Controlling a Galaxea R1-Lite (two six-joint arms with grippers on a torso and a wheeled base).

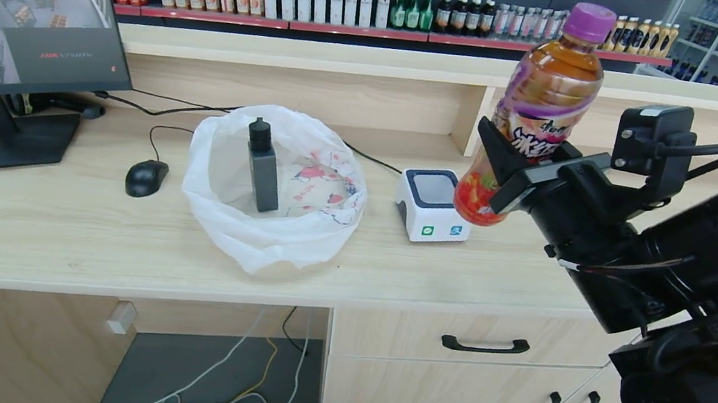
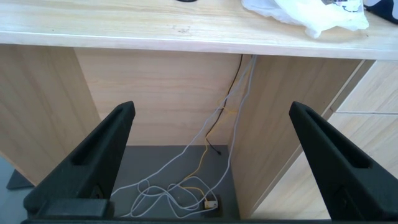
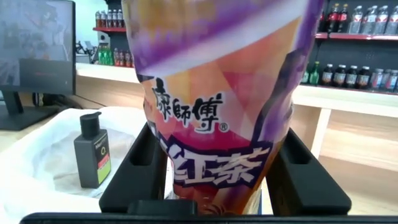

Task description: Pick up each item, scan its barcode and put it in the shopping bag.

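Right gripper [image 1: 525,156] is clamped on the lower body of a clear plastic bottle of amber tea with a purple cap [image 1: 547,87], held tilted in the air above the light wooden counter [image 1: 80,233], just beside the white box-shaped barcode scanner [image 1: 432,205]. A white plastic shopping bag [image 1: 222,224] sits open on the counter between the scanner and a black computer mouse [image 1: 146,178]. A dark grey bottle with a black cap [image 1: 263,170] stands upright inside it. Left gripper [image 2: 211,112] hangs at about counter level, fingers spread wide, holding nothing, facing loose cables [image 2: 186,186] under the counter.
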